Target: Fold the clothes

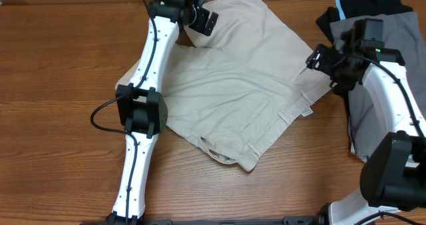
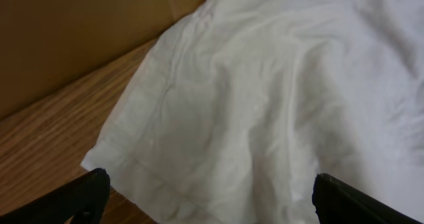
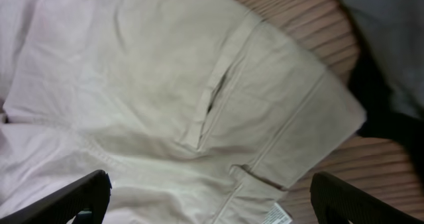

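The beige shorts (image 1: 233, 85) lie spread and partly folded on the wooden table, waistband toward the front right. My left gripper (image 1: 202, 12) is open and empty above the far left hem corner, which fills the left wrist view (image 2: 252, 111). My right gripper (image 1: 318, 60) is open and empty above the waistband's right end; the right wrist view shows a welt pocket (image 3: 209, 108), a belt loop (image 3: 255, 177) and the small white label (image 3: 279, 214).
A grey garment (image 1: 376, 92) and a black garment with light-blue trim (image 1: 363, 8) lie at the right edge of the table, under and behind my right arm. Bare wooden table (image 1: 60, 85) extends to the left and front.
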{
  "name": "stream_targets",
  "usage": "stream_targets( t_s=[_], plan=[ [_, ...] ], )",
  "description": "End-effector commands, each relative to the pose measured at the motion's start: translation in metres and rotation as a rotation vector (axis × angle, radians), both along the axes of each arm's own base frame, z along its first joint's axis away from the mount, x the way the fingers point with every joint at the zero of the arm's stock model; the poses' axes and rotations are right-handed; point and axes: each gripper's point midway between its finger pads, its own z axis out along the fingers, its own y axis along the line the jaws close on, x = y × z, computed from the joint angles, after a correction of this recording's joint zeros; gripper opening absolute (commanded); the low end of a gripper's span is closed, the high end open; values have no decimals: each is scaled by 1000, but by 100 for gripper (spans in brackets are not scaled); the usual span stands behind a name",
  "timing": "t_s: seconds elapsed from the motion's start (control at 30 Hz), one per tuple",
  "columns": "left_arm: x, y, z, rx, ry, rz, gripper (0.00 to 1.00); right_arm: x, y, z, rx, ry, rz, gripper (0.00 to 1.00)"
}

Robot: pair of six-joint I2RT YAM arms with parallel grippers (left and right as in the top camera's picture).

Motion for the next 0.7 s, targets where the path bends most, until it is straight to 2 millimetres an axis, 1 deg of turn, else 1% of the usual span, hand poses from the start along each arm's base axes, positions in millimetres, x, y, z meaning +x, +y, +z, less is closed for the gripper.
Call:
stream_targets(
  t_s=[0.0,0.07,0.17,0.37,0.43,0.67],
  plan=[
    [-6,-7,-30,24,45,-42,100,5,16,12,11,-33,40,100],
    [-15,-6,-48,39,101,-43,100,4,22,12,13,-26,54,100],
    [-23,-4,-63,58,150,-37,100,2,31,11,15,-19,72,100],
    [-25,-4,-69,44,174,-10,100,-1,48,10,22,-6,97,100],
    [-27,-3,-75,47,185,-10,100,-3,52,9,27,4,101,100],
    [-33,-1,-107,44,240,18,100,-9,64,7,42,30,105,100]
  ],
)
